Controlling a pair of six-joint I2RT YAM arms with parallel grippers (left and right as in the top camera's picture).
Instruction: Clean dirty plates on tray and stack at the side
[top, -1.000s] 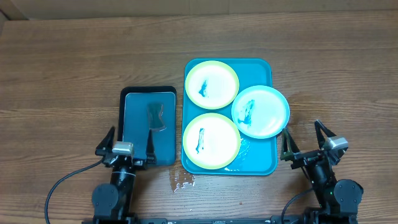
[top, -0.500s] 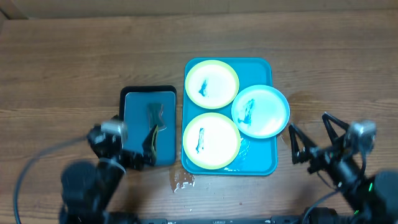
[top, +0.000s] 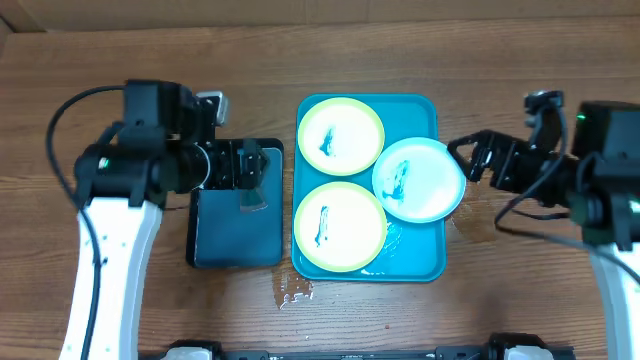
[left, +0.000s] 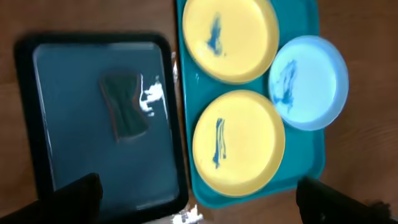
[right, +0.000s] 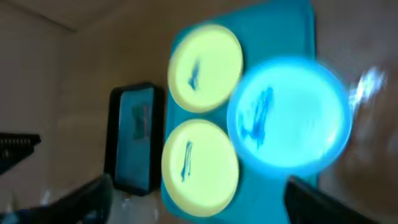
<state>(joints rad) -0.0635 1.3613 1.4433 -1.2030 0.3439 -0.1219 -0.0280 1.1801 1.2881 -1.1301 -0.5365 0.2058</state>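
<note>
Overhead, the left hand hangs open above the black tray and the right hand, open too, sits just right of the blue plate (overhanging the right rim of the teal tray), so a low approach may knock it onto the desk.

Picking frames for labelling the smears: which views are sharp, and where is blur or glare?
Overhead: sharp, evenly lit, though the plates wash out near white. Left wrist: fairly sharp, white glare on the black tray. Right wrist: blurred throughout, the blue plate glowing overexposed.
</note>
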